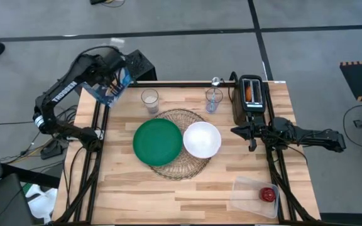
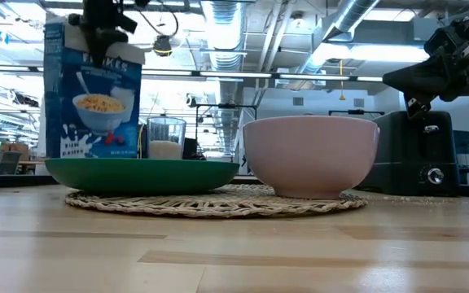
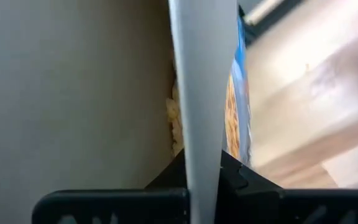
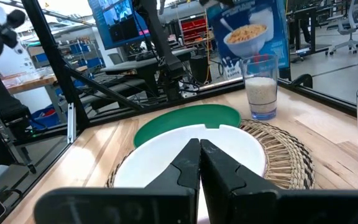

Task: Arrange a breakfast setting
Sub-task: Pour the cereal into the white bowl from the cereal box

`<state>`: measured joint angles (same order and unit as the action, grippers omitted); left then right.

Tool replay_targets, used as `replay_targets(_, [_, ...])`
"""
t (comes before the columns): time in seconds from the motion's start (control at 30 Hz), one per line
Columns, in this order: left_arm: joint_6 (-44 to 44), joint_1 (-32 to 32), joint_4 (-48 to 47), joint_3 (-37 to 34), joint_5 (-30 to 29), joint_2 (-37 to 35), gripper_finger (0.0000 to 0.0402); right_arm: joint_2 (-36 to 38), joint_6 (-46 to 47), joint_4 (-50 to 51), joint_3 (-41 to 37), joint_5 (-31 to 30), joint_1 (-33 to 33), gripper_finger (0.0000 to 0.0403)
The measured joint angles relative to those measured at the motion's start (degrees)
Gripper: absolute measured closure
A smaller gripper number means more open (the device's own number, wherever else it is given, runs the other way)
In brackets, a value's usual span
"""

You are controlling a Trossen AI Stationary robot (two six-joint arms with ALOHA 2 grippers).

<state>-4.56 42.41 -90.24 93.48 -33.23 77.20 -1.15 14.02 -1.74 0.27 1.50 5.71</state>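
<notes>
A green plate (image 1: 158, 142) and a smaller white bowl (image 1: 202, 139) rest side by side on the round woven mat (image 1: 180, 164). A glass holding something white (image 1: 149, 100) and a second clear glass (image 1: 213, 99) stand behind the mat. My left gripper (image 1: 113, 74) is shut on the blue-white carton (image 1: 109, 91) over the table's far left corner. The carton's lower end is hidden behind the plate in the low view (image 2: 92, 89). My right gripper (image 1: 251, 133) is shut and empty, right of the bowl. The red apple (image 1: 268, 194) lies in the clear tub. My left gripper holds the carton by the top edge of one wall (image 3: 204, 93), coming from above. One finger (image 3: 166, 180) is inside the open carton, where cereal shows, and the other (image 3: 241, 180) is on the printed outer face. The carton hangs below the gripper, about upright.
A black toaster (image 1: 251, 99) stands at the far right with something orange in its slot. The clear plastic tub (image 1: 255, 196) sits at the near right corner. Bare wood lies along the near edge and at the left.
</notes>
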Motion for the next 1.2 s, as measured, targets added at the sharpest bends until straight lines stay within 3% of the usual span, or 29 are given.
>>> replay_targets(0.57, [3.94, -7.02, -0.03, 20.04, -0.96, -0.19, 0.0401, -0.01, -0.01, 0.00, -0.01, 0.00, -0.01, 0.0365])
replay_targets(0.87, [4.64, -18.22, 3.86, 24.57, -3.56, 0.08, 0.0402, 0.00, -0.02, 0.00, -0.02, 0.00, -0.02, 0.0365])
replay_targets(1.2, [7.29, -30.46, 12.11, 24.84, -3.85, 1.66, 0.0401, -0.01, -0.01, 0.00, -0.01, 0.00, 0.00, 0.0365])
